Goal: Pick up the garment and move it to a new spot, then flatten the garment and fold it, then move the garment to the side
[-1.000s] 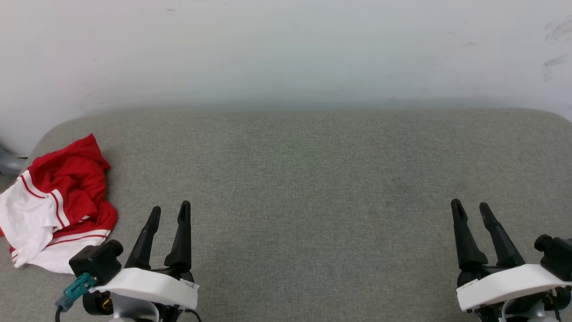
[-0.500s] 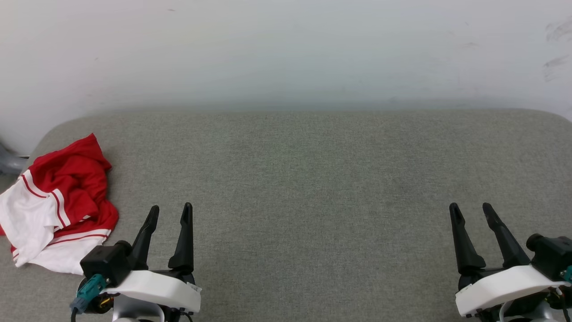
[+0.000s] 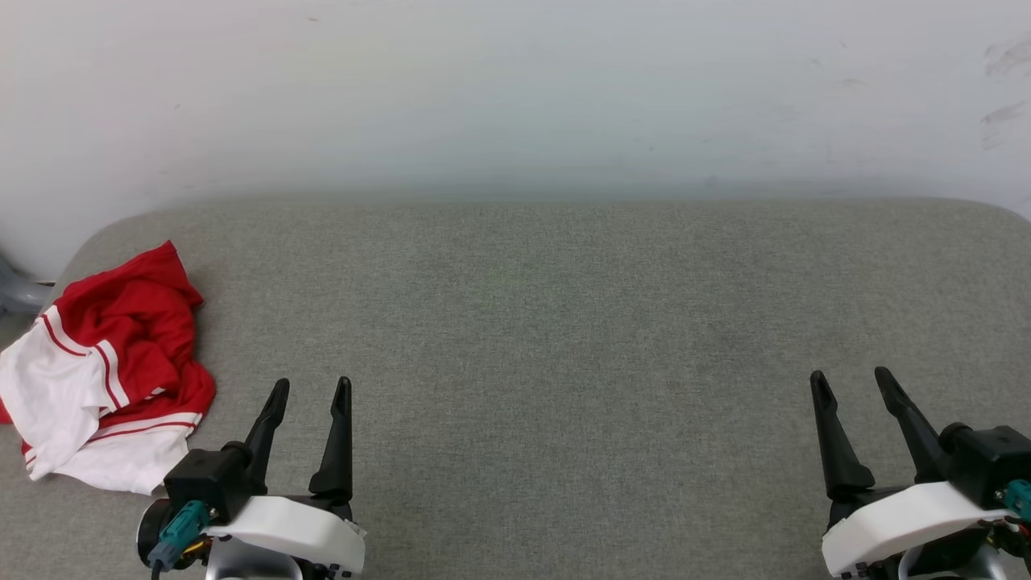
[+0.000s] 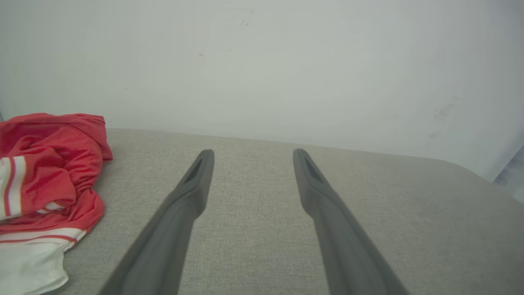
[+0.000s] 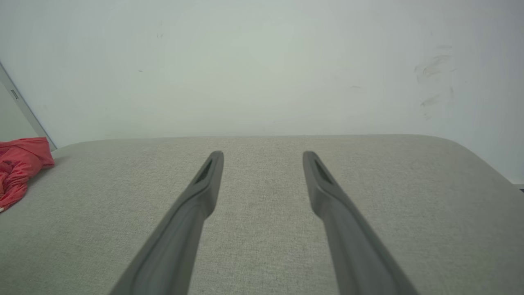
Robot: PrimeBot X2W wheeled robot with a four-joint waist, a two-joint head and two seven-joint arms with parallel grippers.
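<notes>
The garment [image 3: 105, 366], red with white panels and striped trim, lies crumpled at the far left of the grey padded surface [image 3: 564, 322]. It also shows at the left edge of the left wrist view [image 4: 45, 180] and as a red corner in the right wrist view [image 5: 18, 168]. My left gripper [image 3: 312, 387] stands open at the lower left, just right of the garment and not touching it, with nothing between its fingers. My right gripper [image 3: 851, 380] stands open at the lower right, far from the cloth, and it holds nothing.
A pale wall [image 3: 515, 97] rises behind the padded surface. The surface has rounded back corners at left and right. A grey object [image 3: 16, 294] pokes in at the left edge behind the garment.
Both grippers have drawn back slightly toward the bottom of the head view, with their wrists turning a little. The garment has not moved.
</notes>
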